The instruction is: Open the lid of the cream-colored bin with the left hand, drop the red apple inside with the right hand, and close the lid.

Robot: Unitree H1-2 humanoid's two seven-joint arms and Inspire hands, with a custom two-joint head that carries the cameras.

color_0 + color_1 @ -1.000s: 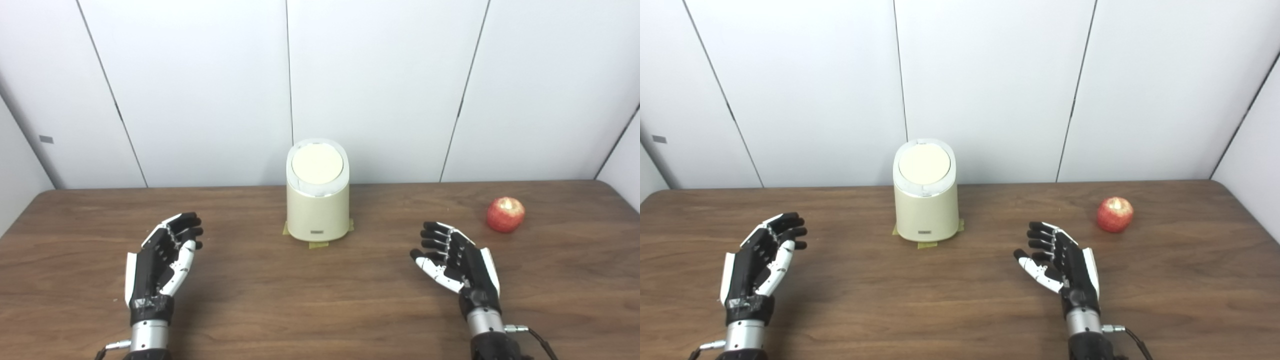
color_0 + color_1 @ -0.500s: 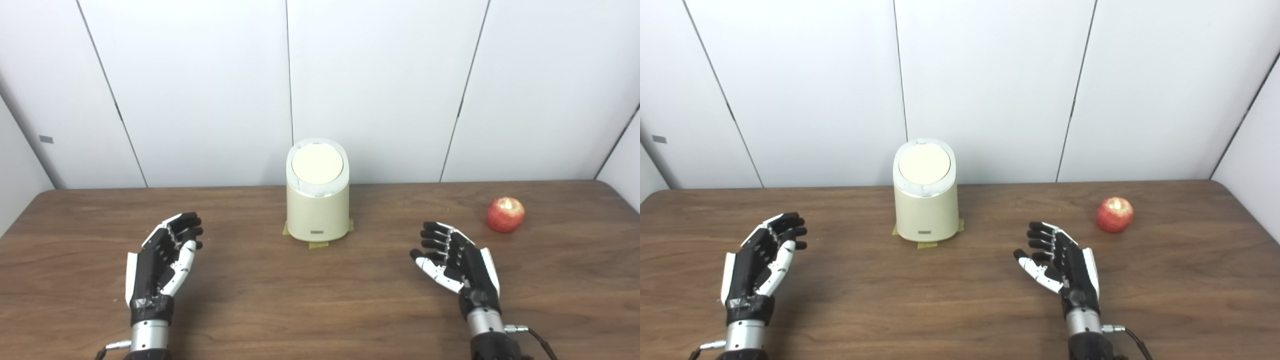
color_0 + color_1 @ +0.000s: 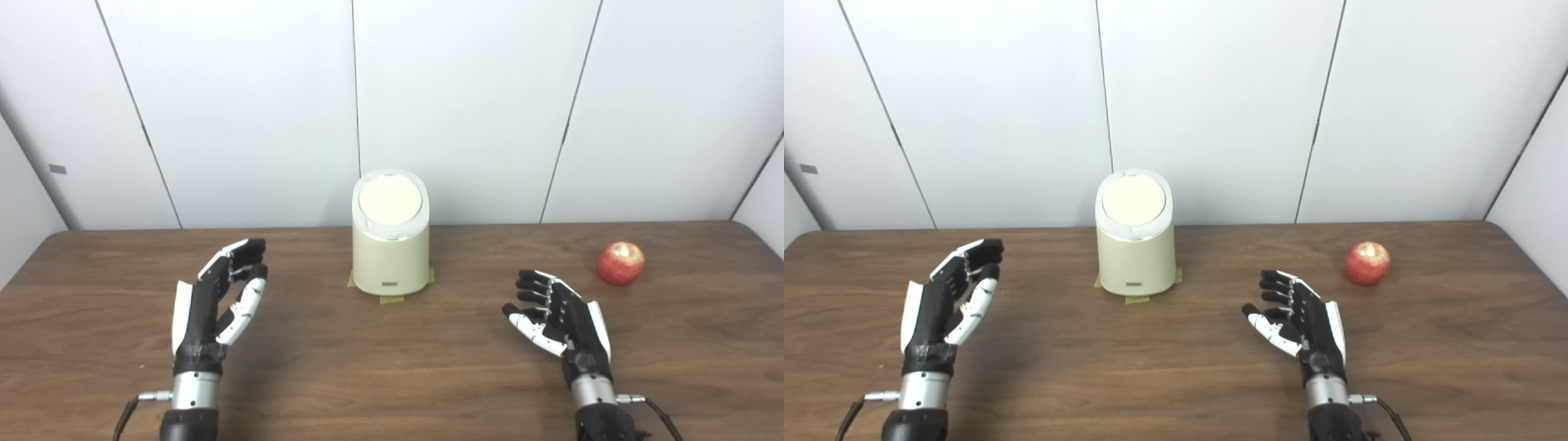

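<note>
Ahead and to the right of your left hand [image 3: 217,306], the cream-colored bin [image 3: 391,242] stood upright on small patches of tape [image 3: 391,299] near the back edge of the wooden table [image 3: 392,380], well apart from both hands. Its round lid [image 3: 390,200] lay flat and shut, so you had not begun the first step of the task.

Your left hand was raised above the tabletop with fingers partly curled and nothing in it, its fingertips pointing toward the bin but not near it. Your right hand [image 3: 563,321] hovered low over the table, palm turned inward, fingers loosely parted and likewise empty.

The red apple [image 3: 621,263] sat on the table beyond and to the right of your right hand, untouched and clear of the fingers (a pale patch showed on its top).

By my reading, everything was left to do: you had to bring the left hand to the lid and lift it, take up the apple with the right, drop it inside, then shut the lid again.
</note>
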